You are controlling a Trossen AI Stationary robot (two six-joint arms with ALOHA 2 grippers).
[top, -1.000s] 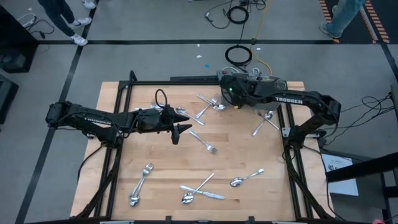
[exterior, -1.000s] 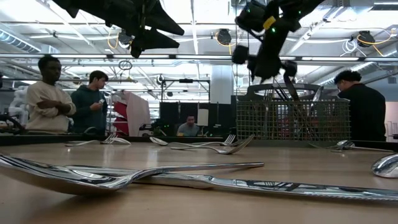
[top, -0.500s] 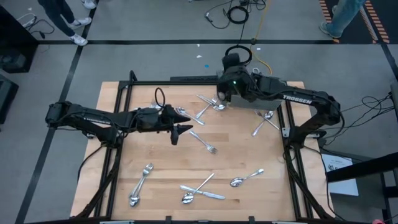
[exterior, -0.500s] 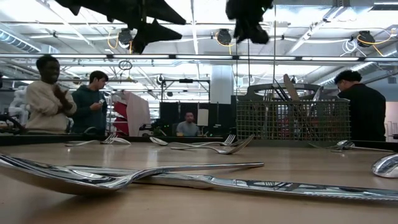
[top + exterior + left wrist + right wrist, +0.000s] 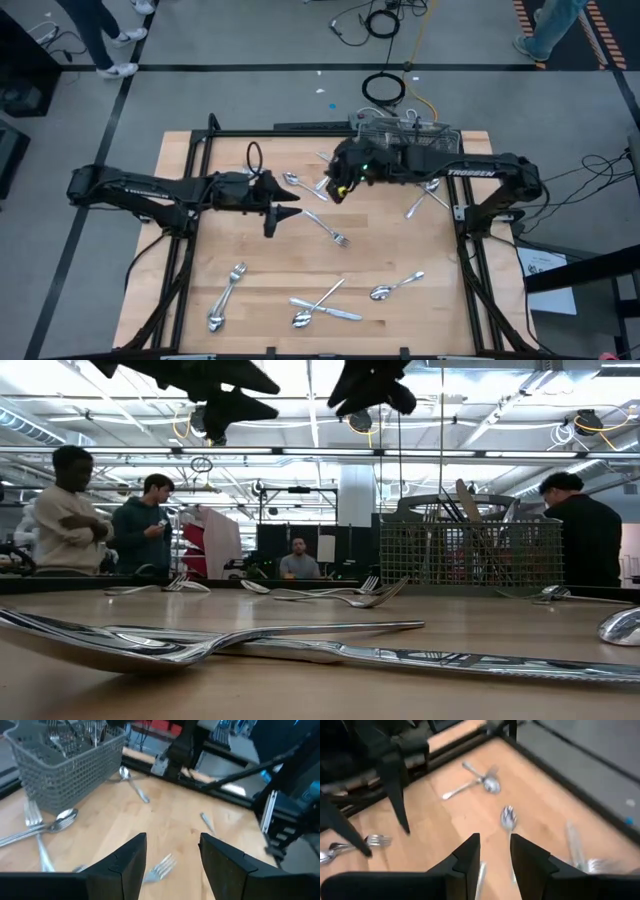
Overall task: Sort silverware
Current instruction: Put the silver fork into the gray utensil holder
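Note:
The silverware lies scattered on the wooden table [image 5: 250, 260]: a fork [image 5: 327, 228] at the middle, a spoon [image 5: 291, 180] and crossed pieces [image 5: 338, 170] toward the far side, and more along the near edge [image 5: 322, 306]. Other pieces stand in the grey wire-mesh basket [image 5: 405, 135] at the far right. My left gripper [image 5: 279, 216] hangs open above the table's middle, nothing between its fingers [image 5: 172, 840]. My right gripper [image 5: 337, 190] hovers open just to the left of the basket, above the crossed pieces, and is also empty [image 5: 494, 840].
A fork and a spoon lie together at the near left, a spoon [image 5: 397, 286] at the near right and two crossed pieces [image 5: 425, 196] by the right edge. A black frame [image 5: 200, 150] rims the table. People stand in the room beyond [image 5: 70, 510].
My right gripper has risen from over the basket and swung toward the table's left and near side, rolling about its own axis as it went. It now hovers over the crossed pieces beside the basket. The silverware on the table has stayed in place.

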